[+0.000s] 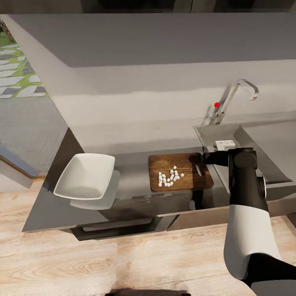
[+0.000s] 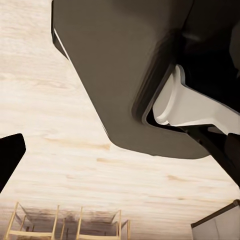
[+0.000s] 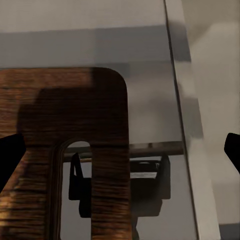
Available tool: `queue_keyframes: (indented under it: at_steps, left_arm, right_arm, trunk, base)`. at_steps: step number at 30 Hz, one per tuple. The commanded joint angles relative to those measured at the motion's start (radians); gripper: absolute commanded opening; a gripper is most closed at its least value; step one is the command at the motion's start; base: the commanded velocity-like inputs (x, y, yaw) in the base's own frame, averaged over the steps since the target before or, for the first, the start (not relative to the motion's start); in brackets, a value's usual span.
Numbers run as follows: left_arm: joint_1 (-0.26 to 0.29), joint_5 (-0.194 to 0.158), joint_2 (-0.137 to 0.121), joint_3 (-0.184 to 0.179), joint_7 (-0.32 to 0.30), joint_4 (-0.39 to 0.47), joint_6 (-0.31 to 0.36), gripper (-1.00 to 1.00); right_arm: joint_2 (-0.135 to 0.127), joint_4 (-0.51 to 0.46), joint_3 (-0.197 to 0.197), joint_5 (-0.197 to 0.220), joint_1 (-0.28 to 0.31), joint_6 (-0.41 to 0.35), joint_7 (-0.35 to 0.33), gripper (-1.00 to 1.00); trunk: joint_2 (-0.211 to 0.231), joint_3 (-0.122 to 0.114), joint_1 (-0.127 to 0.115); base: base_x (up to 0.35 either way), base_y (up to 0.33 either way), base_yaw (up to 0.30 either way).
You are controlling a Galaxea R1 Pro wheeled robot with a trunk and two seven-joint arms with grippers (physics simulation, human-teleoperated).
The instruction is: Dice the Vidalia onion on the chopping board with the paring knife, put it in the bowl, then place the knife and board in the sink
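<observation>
The dark brown chopping board (image 1: 181, 172) lies on the grey countertop (image 1: 131, 162), just left of the sink (image 1: 250, 142). A cluster of white diced onion (image 1: 169, 177) sits on the board's middle. My right gripper (image 1: 204, 158) hangs open over the board's handle end. In the right wrist view the handle hole (image 3: 75, 190) and the rounded corner of the board (image 3: 107, 115) lie between the spread fingers of the right gripper (image 3: 120, 150). The white bowl (image 1: 85, 180) stands empty at the counter's left. The paring knife is out of view. My left gripper (image 2: 120, 155) is open over the floor.
A chrome tap (image 1: 236, 94) with a red knob (image 1: 216, 104) rises behind the sink. A grey wall backs the counter. Light wood floor (image 1: 123, 263) runs along the counter's front edge. Wooden chairs (image 2: 65, 222) stand on the floor in the left wrist view.
</observation>
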State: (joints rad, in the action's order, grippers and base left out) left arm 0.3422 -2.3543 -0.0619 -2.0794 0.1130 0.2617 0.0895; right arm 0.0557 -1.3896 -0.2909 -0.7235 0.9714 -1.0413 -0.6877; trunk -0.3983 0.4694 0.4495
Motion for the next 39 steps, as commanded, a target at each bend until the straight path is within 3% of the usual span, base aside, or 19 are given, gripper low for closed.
queue_keyframes:
  at_steps: [1, 12, 39]
  left_arm:
    - [0.001, -0.002, -0.001, -0.002, 0.005, 0.004, 0.0, 1.0]
    - [0.001, -0.002, -0.001, -0.002, 0.005, 0.004, 0.0, 1.0]
    - [0.001, -0.002, 0.0, -0.002, 0.005, 0.004, 0.0, 1.0]
  right_arm:
    - [0.001, -0.001, -0.002, -0.01, 0.001, -0.002, -0.01, 1.0]
    - [0.001, -0.001, -0.002, -0.01, 0.001, -0.002, -0.01, 1.0]
    - [0.001, -0.001, -0.002, -0.01, 0.001, -0.002, -0.01, 1.0]
  trunk:
    - [-0.002, 0.003, 0.0]
    - [-0.002, 0.015, 0.0]
    - [-0.002, 0.017, 0.0]
  base:
    - [0.0, 0.0, 0.0]
    - [0.0, 0.0, 0.0]
    - [-0.033, -0.039, 0.0]
